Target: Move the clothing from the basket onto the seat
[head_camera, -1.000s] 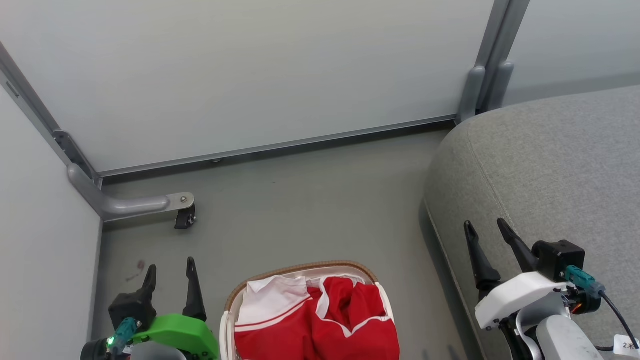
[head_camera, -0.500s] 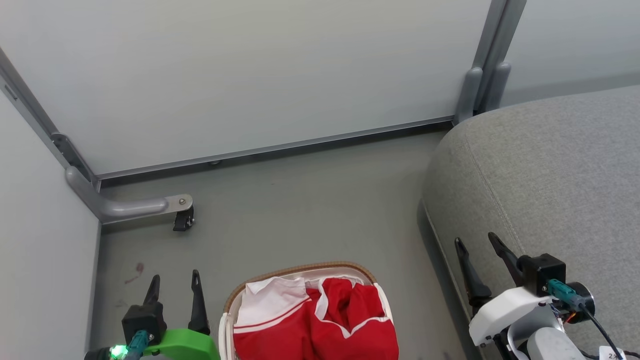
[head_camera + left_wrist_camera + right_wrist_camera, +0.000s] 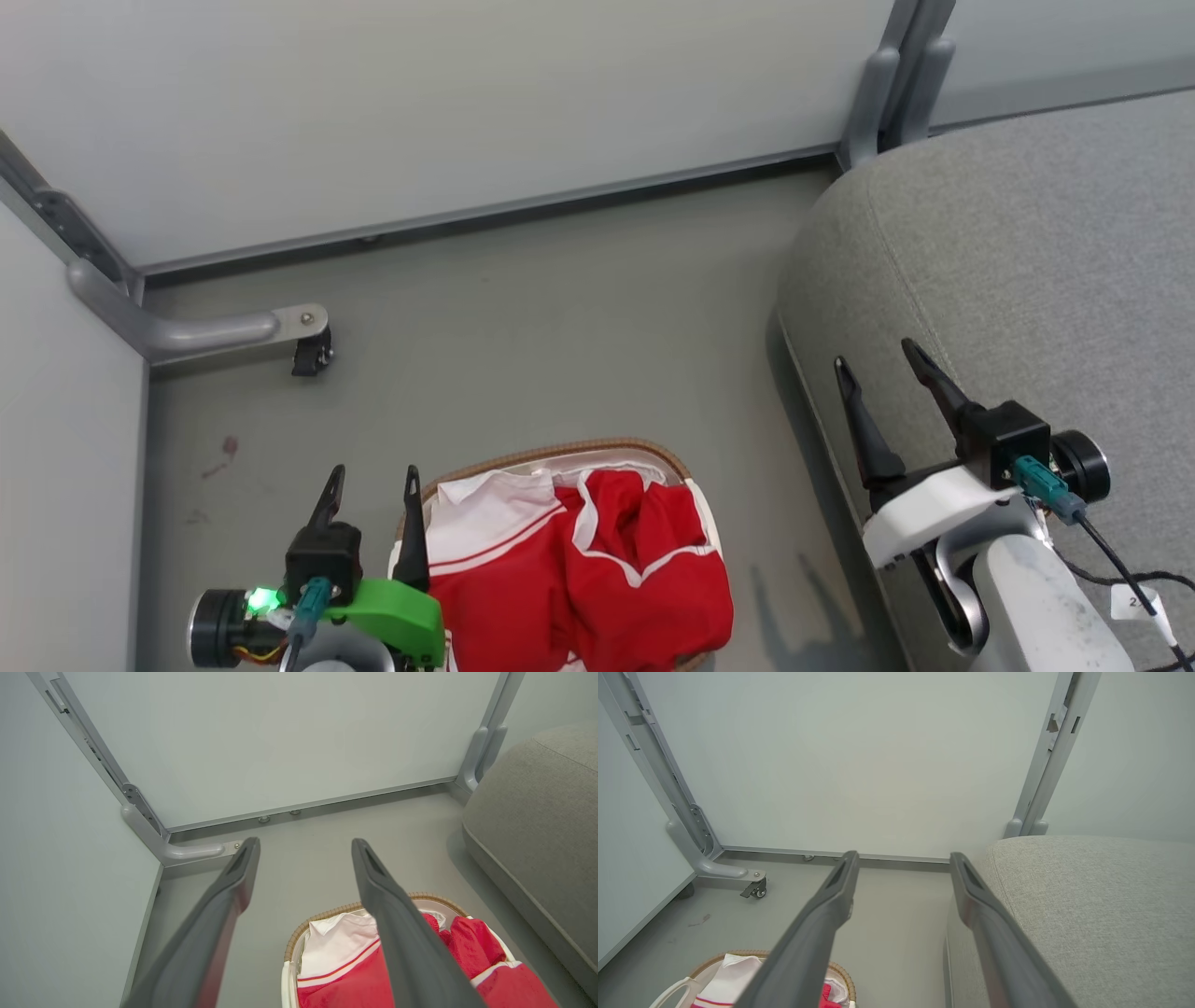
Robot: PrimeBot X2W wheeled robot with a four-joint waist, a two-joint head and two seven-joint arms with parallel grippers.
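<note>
the left claw hangs wide, its two dark fingers well spread with nothing between them. just to its right, touching its right finger in the head view, is the brown woven rim of the basket. the clothing lies heaped inside, filling it: a piece with a white panel and red stripe on the side nearest the left claw, and red folds with white trim beyond that. how many garments are in the heap cannot be told.

the right claw is also wide and holds nothing. it hovers over the rounded edge of the seat, whose grey fabric runs off ahead and to the right of it. the basket is down to its left, well apart.

by my reading the task has not really begun. no red cloth is on the part of the seat in view, and neither claw touches cloth. reaching in, gripping, lifting, carrying across and letting go are all left.

ahead of both claws is bare grey floor, then a castor ahead-left of the left claw, then pale wall panels.
</note>
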